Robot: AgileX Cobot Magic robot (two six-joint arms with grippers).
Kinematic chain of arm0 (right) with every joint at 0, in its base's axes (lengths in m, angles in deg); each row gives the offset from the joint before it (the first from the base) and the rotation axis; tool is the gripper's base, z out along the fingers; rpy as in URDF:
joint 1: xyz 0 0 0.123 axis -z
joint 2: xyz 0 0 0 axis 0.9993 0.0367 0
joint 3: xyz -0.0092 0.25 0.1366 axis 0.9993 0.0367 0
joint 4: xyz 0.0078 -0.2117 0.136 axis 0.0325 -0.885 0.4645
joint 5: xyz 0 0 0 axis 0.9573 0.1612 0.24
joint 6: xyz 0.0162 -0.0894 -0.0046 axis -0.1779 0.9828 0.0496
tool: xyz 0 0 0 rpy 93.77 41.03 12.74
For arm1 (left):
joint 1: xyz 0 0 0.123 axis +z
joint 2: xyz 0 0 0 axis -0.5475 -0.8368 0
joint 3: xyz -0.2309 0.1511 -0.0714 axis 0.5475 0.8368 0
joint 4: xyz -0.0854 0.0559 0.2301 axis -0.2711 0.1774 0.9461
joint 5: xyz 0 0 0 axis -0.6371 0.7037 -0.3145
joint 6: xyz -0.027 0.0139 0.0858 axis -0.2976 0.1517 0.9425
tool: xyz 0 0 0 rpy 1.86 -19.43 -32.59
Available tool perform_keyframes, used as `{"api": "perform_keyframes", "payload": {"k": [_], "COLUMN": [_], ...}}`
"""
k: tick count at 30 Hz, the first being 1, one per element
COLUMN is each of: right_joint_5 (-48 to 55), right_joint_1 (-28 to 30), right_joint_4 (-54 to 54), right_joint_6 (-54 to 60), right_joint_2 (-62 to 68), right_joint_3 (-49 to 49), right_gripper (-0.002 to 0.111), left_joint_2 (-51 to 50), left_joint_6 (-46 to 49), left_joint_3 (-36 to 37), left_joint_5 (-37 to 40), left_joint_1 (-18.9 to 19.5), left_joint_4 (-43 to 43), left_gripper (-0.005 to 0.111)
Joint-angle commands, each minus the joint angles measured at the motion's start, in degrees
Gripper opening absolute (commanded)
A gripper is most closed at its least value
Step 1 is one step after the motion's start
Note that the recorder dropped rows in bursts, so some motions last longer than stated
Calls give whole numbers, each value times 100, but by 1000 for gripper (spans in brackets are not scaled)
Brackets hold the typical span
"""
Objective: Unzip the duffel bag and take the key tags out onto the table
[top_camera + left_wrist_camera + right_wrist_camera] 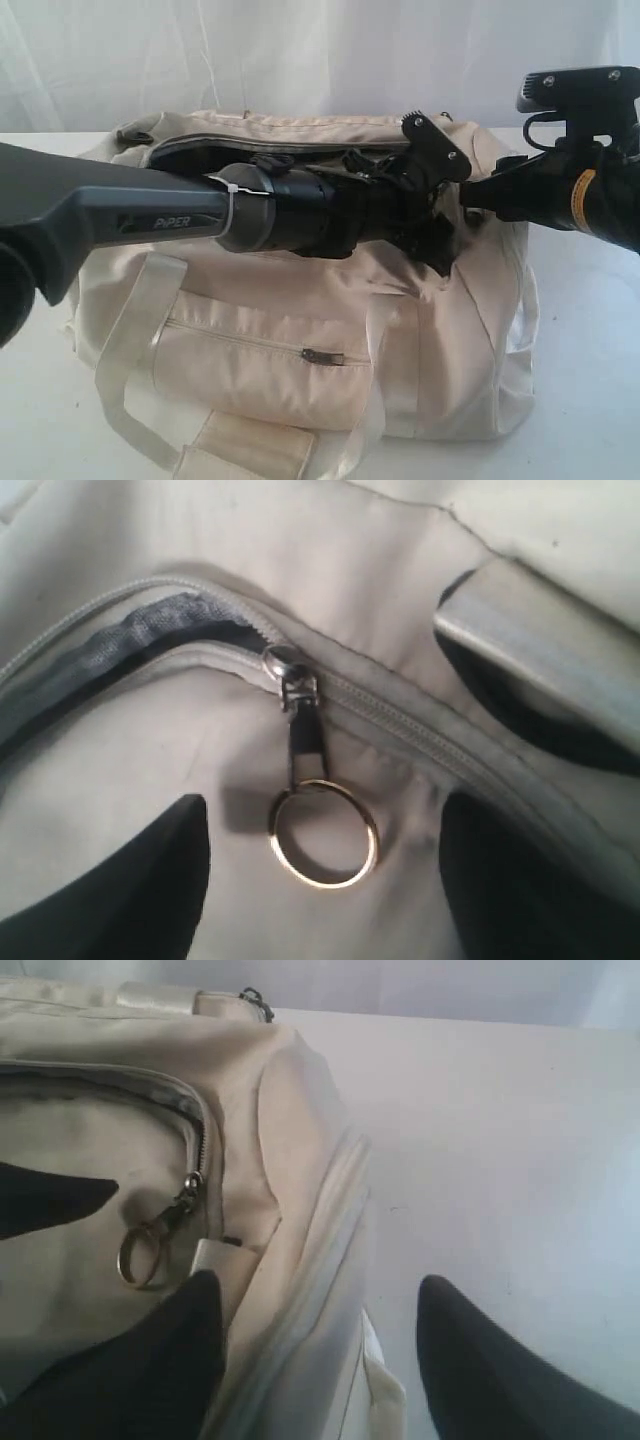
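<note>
The cream duffel bag [300, 320] lies on the white table [580, 400]. Its top zip [120, 630] stands open along part of its length, with dark lining showing. The slider [285, 670] carries a dark pull with a metal ring [323, 835]. My left gripper [325, 880] is open, one finger on each side of that ring and touching neither it nor the pull. At the bag's right end, my right gripper [320, 1360] is open astride the seam and strap, one finger over the bag and one over the table [500, 1140]. The key tags are hidden.
The left arm [150, 215] stretches across the bag's top from the left. The right arm [570, 190] comes in from the right. A front pocket with a shut zip [320, 355] faces the camera. Pale webbing straps [130, 340] trail over the front onto the table.
</note>
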Motion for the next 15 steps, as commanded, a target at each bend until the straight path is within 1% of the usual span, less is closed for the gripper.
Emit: {"api": "perform_keyframes", "payload": {"k": [1, 4, 8, 11, 15], "right_joint_5": [-5, -5, -5, -5, -20], "right_joint_1": [17, 17, 17, 17, 17], "right_joint_4": [-1, -1, -1, -1, -1], "right_joint_6": [-16, -16, -16, -16, -16], "right_joint_2": [-12, -12, -12, -12, -12], "right_joint_3": [-35, -35, -35, -35, -35], "right_gripper": [54, 54, 54, 54, 54], "left_joint_2": [-351, -559, -741, -782, -782], "left_joint_6": [796, 796, 796, 796, 796], "left_joint_3": [-416, -520, -584, -584, -584], "left_joint_5": [31, -53, -144, -144, -175], "left_joint_1": [5, 5, 5, 5, 5], "left_joint_4": [-128, -128, -128, -128, -128], "left_gripper": [68, 67, 62, 48, 22]}}
